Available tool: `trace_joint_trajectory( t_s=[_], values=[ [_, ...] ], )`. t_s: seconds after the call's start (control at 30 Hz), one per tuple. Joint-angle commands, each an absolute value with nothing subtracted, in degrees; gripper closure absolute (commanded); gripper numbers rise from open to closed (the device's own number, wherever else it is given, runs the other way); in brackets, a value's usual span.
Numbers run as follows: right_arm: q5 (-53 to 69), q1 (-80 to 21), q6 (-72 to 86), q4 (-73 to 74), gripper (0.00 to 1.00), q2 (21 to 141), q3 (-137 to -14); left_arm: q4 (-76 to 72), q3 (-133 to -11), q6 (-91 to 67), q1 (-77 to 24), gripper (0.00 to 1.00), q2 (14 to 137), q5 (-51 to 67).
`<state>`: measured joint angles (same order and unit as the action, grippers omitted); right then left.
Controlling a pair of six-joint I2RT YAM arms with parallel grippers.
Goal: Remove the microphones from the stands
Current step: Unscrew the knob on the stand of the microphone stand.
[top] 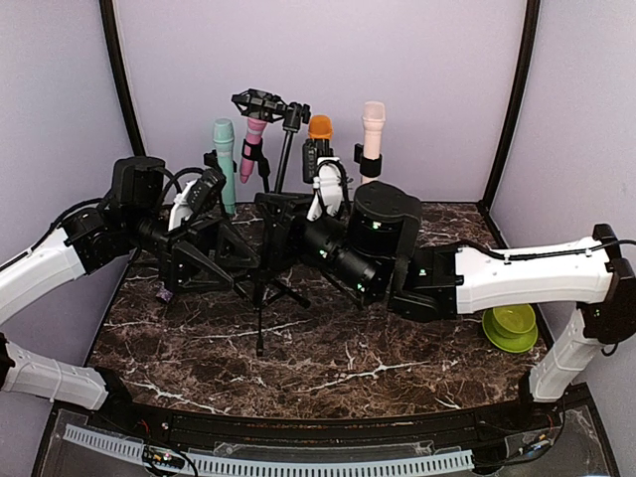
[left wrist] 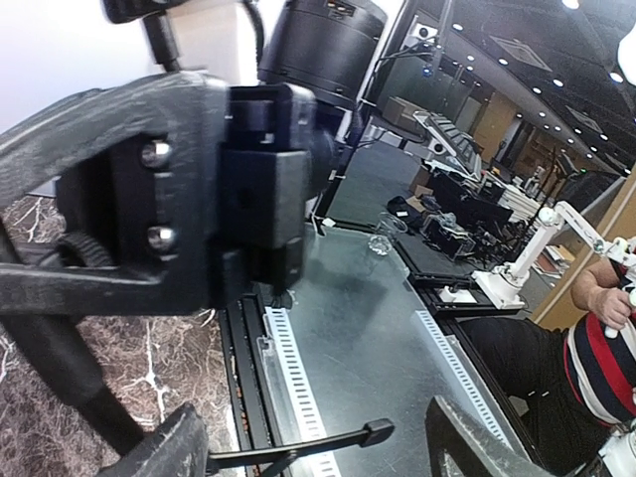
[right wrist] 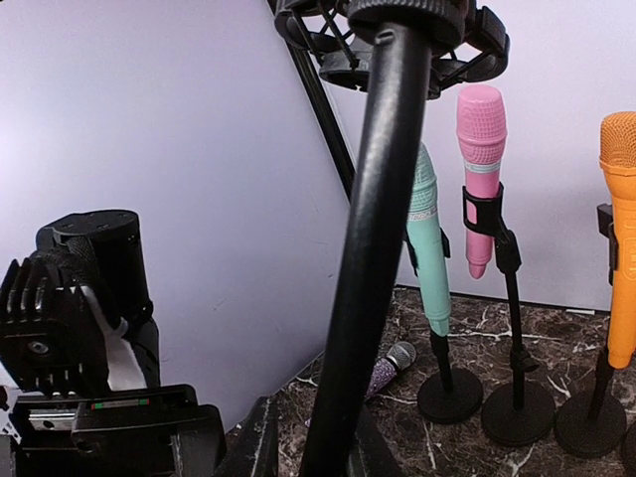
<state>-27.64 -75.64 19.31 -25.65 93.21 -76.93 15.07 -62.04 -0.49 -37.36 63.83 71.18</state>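
The purple microphone (right wrist: 388, 369) lies flat on the tabletop (top: 328, 348) near its left edge, off the stand (right wrist: 373, 248). The right gripper (right wrist: 308, 442) is clamped on the stand's pole. The left gripper (left wrist: 318, 452) hangs close by, jaws spread, gripping nothing. A green bowl (top: 510, 326) sits at the right edge.

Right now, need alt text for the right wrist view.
A black stand pole rises between the right gripper's fingers to a shock mount at the top edge. Behind, a teal microphone, a pink microphone and an orange microphone sit in stands on the marble table, where a purple microphone lies flat.
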Motion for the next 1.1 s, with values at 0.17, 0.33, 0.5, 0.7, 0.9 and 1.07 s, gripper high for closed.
trace_joint_trajectory(
  t_s=[0.17,0.33,0.5,0.7,0.9,1.07],
  values=[
    [-27.34,-77.4,19.16,-31.31,1.0,89.79,-78.13,11.62,-61.05,-4.48,-31.46,0.27,61.88,67.61],
    [-27.34,-77.35,19.16,-32.03,1.0,92.45,-80.78,11.06,-60.86,-6.71,-33.23,0.25,64.2,70.52],
    [-27.34,-77.37,19.16,-32.51,1.0,95.07,-83.48,10.72,-60.98,-6.77,-33.93,0.33,65.41,70.85],
    [-27.34,-77.35,19.16,-33.39,1.0,96.9,-85.29,10.95,-60.82,-6.18,-33.97,0.52,65.99,71.05],
    [-27.34,-77.41,19.16,-34.78,1.0,97.34,-84.43,9.4,-61.02,-7.73,-33.76,0.84,66.32,70.82],
    [-27.34,-77.49,19.16,-34.28,1.0,96.58,-83.1,7.97,-60.97,-8.69,-33.22,1.0,66.27,71.33]
  ],
)
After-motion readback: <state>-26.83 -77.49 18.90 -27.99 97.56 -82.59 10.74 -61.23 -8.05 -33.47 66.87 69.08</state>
